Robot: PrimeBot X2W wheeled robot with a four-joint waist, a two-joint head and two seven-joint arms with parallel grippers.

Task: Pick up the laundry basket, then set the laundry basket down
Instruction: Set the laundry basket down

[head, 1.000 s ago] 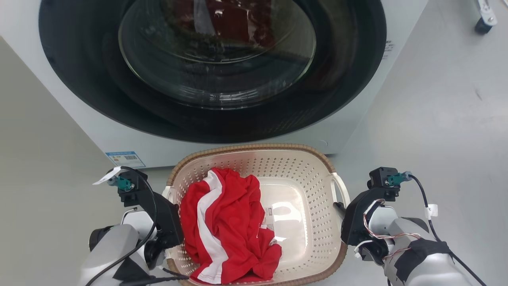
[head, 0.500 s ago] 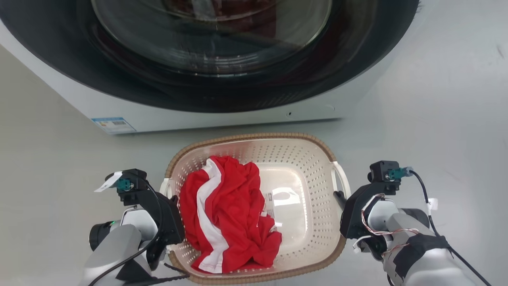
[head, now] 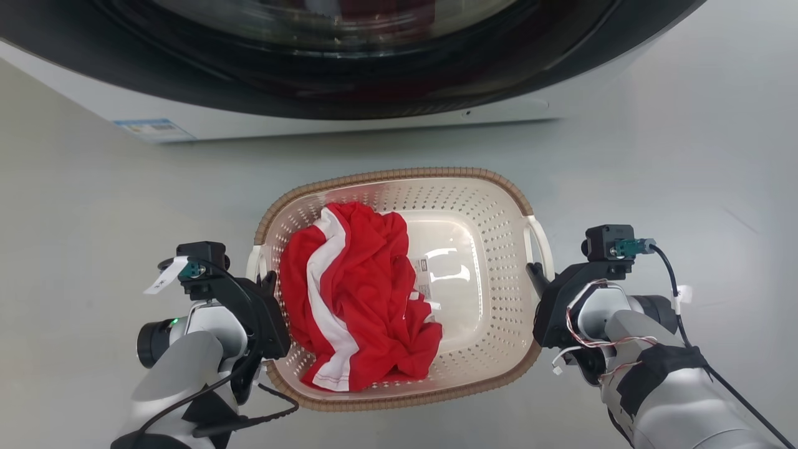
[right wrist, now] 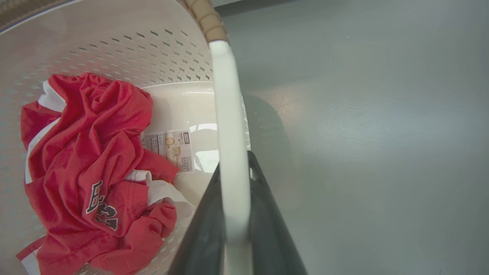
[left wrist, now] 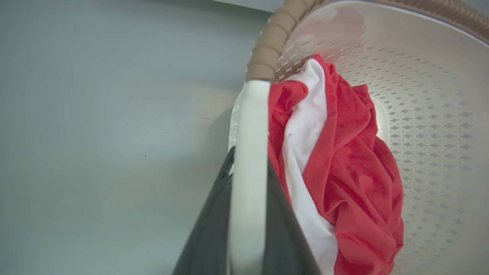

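Head view has the laundry basket (head: 399, 178) above the grey floor (head: 686, 156) between the two arms, with a crumpled red and white shirt (head: 355, 293) piled in its left half. The left tool (head: 260, 280) is clamped on the white left handle (left wrist: 248, 133), and the left wrist view shows the loop pinched between the dark fingers (left wrist: 208, 229). Same deal on the other side: the right tool (head: 535, 274) is closed on the right handle (right wrist: 229, 133). Compared with a second ago, the whole picture has shifted, so the camera moved. The washing machine (head: 374, 125) is now cropped to a strip along the top. Back then the basket's far rim overlapped the machine's front; now there's a wide band of floor between them. Both tools have kept the same grip on the handles, and the shirt hasn't really shifted. The basket is still off the floor.
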